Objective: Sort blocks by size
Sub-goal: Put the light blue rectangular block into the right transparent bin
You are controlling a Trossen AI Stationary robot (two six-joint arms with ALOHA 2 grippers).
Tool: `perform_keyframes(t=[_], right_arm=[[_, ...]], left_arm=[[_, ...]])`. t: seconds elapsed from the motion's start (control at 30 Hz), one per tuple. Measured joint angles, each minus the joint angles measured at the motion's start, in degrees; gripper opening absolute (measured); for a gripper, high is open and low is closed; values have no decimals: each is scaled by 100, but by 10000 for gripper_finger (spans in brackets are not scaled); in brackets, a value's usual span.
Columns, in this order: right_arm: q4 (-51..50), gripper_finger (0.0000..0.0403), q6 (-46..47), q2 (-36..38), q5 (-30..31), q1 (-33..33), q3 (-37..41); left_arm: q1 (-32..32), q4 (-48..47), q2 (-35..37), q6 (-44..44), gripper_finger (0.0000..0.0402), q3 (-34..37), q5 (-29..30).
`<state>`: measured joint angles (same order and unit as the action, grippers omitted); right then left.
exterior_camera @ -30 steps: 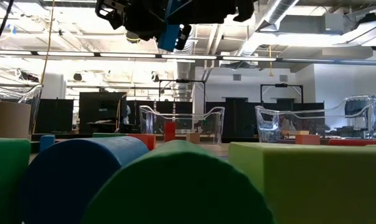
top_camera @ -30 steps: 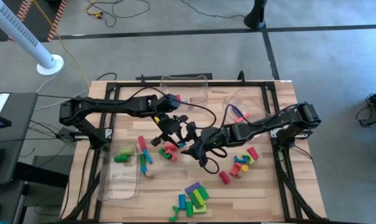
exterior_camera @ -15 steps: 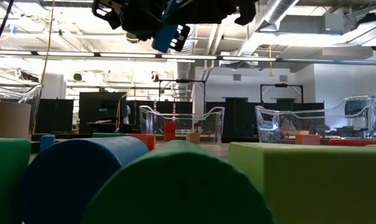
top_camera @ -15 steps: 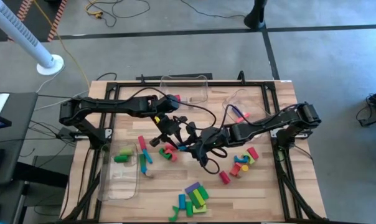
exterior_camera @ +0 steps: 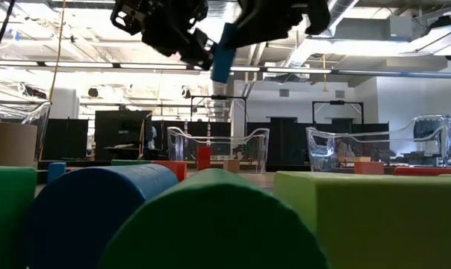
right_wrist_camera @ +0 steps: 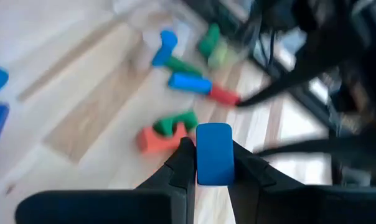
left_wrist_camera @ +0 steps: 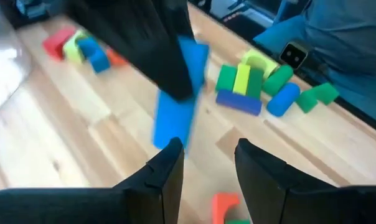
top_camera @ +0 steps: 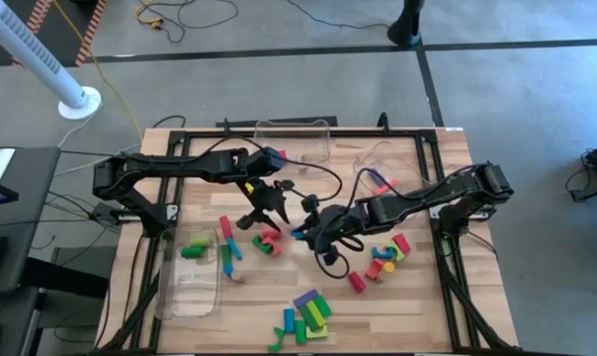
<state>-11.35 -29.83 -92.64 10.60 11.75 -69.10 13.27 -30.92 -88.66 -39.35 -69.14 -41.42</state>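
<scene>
Blue bar (exterior_camera: 221, 54) hangs above the table in the upper middle of the low view, long axis near upright, top leaning slightly right. In the high view shows as a small blue spot (top_camera: 299, 233) at mid-frame, between the two arms. Smooth, flat-sided, plain blue, squared end in the right wrist view (right_wrist_camera: 213, 154).

Clamped between the fingers of the right gripper (right_wrist_camera: 213, 163). Left gripper (left_wrist_camera: 207, 163) parted, empty, just short of the bar (left_wrist_camera: 180, 92).

A second ago sat tilted in the left gripper at upper left-centre of the low view; now shifted right and straightened. Right gripper, wide then, now closed on it; left gripper loosened.

Other blocks (top_camera: 307, 314) lie scattered over the table (top_camera: 407, 307), a cluster at lower centre of the high view.
</scene>
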Motion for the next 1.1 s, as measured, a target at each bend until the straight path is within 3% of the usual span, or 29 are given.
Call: perform_keyframes(t=[0.37, 0.5, 0.9, 1.1], right_arm=[[-2244, 88, 1436, 741, 1066, -28, 0], [-3088, 88, 2017, 952, 1439, -122, 0], [-4279, 88, 2822, 1519, 1798, -615, 0], [-4645, 88, 2954, 1618, 1800, -1082, 0]], left_arm=[[150, -1079, 100, -48, 138, 0, 237], [49, -1303, 100, -75, 139, 0, 938], [-49, -1592, 174, 94, 139, 0, 1974], [50, -1555, 541, 316, 139, 2, 2417]])
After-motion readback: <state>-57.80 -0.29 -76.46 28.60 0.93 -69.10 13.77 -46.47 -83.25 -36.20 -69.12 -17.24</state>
